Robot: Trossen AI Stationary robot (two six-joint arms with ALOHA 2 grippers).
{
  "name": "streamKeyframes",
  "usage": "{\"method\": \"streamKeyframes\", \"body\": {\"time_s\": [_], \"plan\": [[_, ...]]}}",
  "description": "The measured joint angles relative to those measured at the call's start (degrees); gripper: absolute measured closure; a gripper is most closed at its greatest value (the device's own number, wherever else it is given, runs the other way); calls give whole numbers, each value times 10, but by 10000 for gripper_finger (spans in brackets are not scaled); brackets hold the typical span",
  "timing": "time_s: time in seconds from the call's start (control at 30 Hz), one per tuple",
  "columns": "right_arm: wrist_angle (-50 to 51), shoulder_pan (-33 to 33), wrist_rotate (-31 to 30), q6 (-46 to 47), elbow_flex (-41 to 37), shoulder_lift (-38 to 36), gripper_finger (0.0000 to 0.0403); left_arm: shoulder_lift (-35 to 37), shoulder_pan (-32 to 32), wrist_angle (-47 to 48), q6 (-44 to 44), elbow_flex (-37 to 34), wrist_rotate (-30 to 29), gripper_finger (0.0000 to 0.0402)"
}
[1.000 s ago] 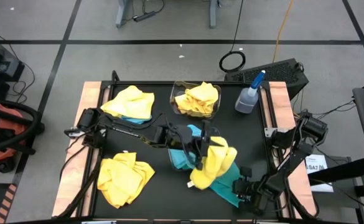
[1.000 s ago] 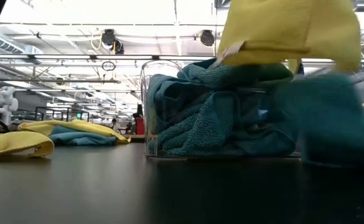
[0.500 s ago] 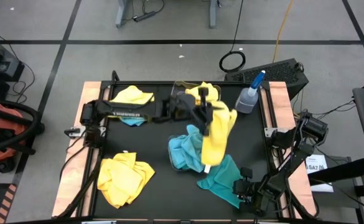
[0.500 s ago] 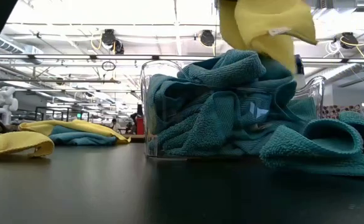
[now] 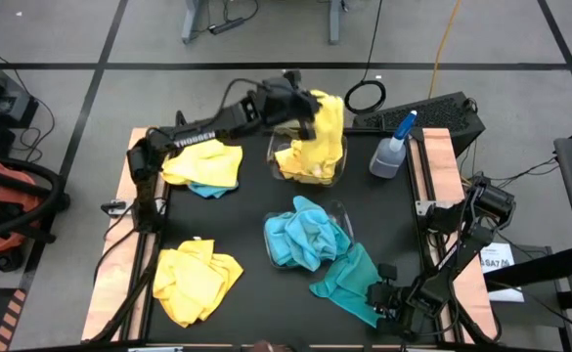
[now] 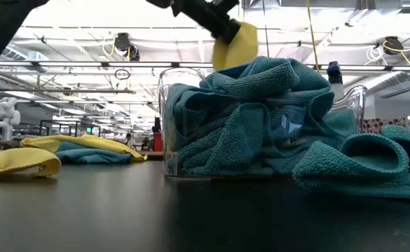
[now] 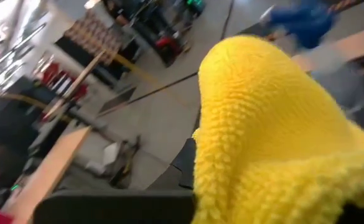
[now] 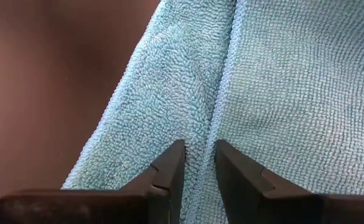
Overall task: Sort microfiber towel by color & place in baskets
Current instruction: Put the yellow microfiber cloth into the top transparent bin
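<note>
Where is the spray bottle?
In the high view, the spray bottle stands at the table's far right corner, just right of the basket holding yellow towels.

Left gripper (image 5: 310,106) with yellow towel (image 5: 327,119) above far basket (image 5: 278,156).

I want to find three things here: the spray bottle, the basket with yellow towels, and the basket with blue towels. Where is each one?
Spray bottle (image 5: 390,154): high view, on its clear body.
Basket with yellow towels (image 5: 275,149): high view, on its left rim.
Basket with blue towels (image 6: 168,119): low view, on its clear left wall.
</note>
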State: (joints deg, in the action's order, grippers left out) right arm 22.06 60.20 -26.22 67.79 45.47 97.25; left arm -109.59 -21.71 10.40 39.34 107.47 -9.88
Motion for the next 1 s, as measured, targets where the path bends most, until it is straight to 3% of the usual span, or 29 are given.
{"method": "streamKeyframes", "body": {"time_s": [0.23,0.47,0.7,1.0], "plan": [[0,0,-2,5,0,0,319,1,-75,60,58,9,-2,397],[0,0,-4,6,0,0,319,-1,-108,135,85,9,-16,397],[4,-1,-9,21,0,0,319,0,-126,106,154,9,-99,397],[7,-1,-22,68,-1,1,319,18,-159,82,136,9,-144,397]]}}
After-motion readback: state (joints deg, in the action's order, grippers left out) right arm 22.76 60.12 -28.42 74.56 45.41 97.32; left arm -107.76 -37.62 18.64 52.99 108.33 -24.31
